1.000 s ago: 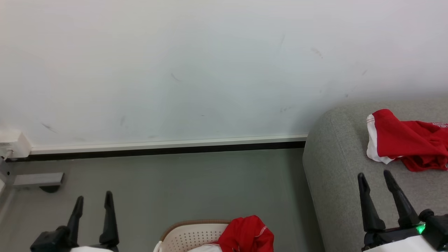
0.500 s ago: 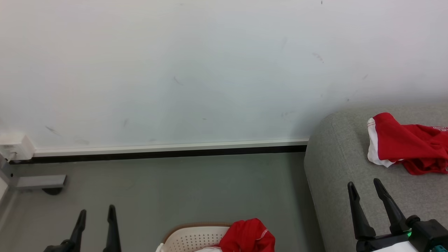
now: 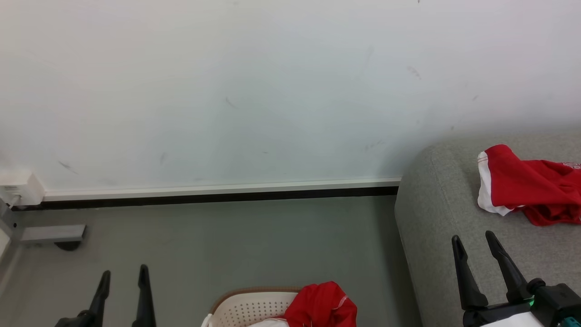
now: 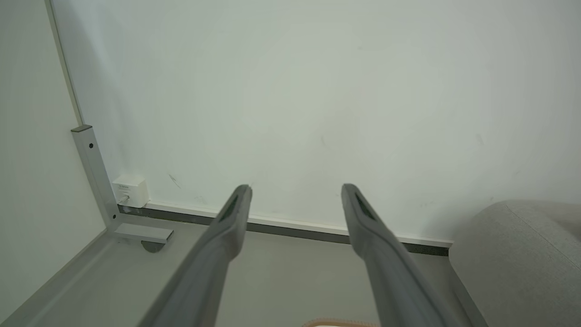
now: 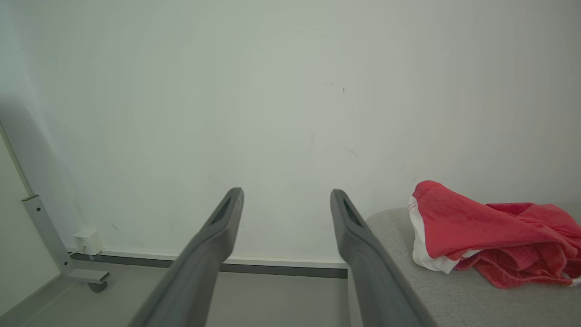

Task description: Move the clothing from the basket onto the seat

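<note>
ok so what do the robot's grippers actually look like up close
The left gripper and right gripper each have two long, dark, tapering fingers with a narrow slot near each tip. The right gripper carries a small green light by a white casing.

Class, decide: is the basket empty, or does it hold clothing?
Not empty: a red garment rises above the basket rim in the head view.
</note>
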Controlling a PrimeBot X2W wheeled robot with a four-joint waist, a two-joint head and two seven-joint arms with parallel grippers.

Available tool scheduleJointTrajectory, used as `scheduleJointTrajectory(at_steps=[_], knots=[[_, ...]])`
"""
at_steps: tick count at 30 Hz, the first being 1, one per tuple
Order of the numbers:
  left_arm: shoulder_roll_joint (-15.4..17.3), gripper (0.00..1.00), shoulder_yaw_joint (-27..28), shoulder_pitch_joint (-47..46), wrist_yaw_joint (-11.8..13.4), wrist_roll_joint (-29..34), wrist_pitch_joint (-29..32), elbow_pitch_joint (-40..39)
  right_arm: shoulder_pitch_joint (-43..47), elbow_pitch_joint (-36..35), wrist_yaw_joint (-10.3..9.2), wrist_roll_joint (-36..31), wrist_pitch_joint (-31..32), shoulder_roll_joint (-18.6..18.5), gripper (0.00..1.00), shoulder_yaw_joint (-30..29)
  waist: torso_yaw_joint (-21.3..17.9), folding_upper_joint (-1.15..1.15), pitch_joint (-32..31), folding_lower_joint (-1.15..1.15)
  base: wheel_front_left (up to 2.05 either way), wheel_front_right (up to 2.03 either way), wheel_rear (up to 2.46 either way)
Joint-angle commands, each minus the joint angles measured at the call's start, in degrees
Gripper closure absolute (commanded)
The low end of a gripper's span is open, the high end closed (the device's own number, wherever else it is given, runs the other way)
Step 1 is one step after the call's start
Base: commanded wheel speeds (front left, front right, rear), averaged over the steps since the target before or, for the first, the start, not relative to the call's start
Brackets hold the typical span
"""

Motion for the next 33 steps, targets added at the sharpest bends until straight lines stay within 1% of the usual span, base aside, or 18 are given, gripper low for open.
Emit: scheduleJointTrajectory(at_steps=[1, 10, 21, 29, 33], knots=[[-0.1, 0.0, 0.3, -0.3, -0.2, 0.9, 0.0, 0.1, -0.7, 0.3, 0.03, -0.3, -0.2, -0.4, 0.0, -0.1, -0.1, 0.0, 0.1, 0.0, 0.0, 0.0, 0.0], [-0.8, 0.0, 0.7, -1.4, -2.1, 1.6, 0.0, 0.0, -1.2, 0.0, 0.03, -0.3, -0.2, -0.4, 0.0, -0.6, -0.9, 0.0, 1.3, 0.0, 0.0, 0.0, 0.0], [-1.2, 0.0, 0.6, -3.4, -3.8, 2.3, 0.0, 0.6, -3.1, -1.0, 0.03, -0.6, -0.2, -1.1, 0.0, -1.7, -3.9, 0.0, 4.4, 0.0, 0.0, 0.0, 0.0], [-1.3, 0.0, -1.2, -7.6, -4.9, 2.6, 0.0, 1.8, -6.2, -2.7, 0.03, -0.7, -0.2, -1.4, 0.0, -2.6, -6.0, 0.0, 10.7, 0.0, 0.0, 0.0, 0.0], [-1.4, 0.0, -2.8, -10.1, -5.6, 2.6, 0.0, 3.9, -8.0, -3.5, 0.03, -0.7, -0.2, -1.4, 0.0, -2.9, -7.2, 0.0, 13.9, 0.0, 0.0, 0.0, 0.0]])
